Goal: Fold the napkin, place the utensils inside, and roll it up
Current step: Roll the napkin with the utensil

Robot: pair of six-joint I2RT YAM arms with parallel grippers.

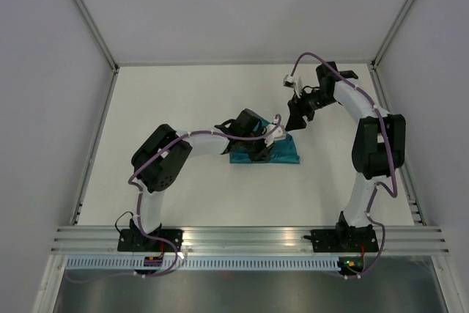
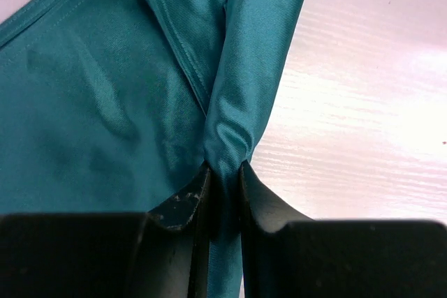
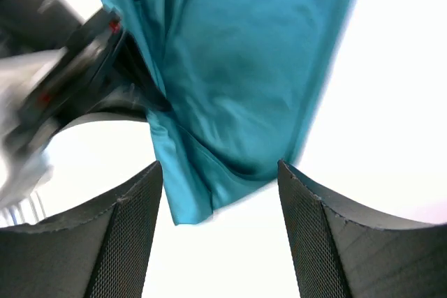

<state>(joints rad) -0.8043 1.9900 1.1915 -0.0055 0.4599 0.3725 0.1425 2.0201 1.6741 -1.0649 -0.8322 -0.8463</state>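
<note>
The teal napkin (image 1: 286,153) lies bunched in the middle of the white table (image 1: 183,108). My left gripper (image 1: 261,152) is over its left part. In the left wrist view the two black fingers are shut on a rolled fold of the napkin (image 2: 248,75), which runs between the left gripper (image 2: 223,172) tips. My right gripper (image 1: 297,122) hangs just beyond the napkin's far right corner. Its mesh-faced fingers (image 3: 133,228) stand wide apart with nothing between them, and the napkin (image 3: 237,68) lies ahead of the right gripper (image 3: 220,172). The utensils are out of view.
The table is walled by white panels with metal posts at the back corners (image 1: 116,68). An aluminium rail (image 1: 242,238) carrying both arm bases runs along the near edge. The left arm's wrist (image 3: 70,82) shows blurred beside the napkin in the right wrist view.
</note>
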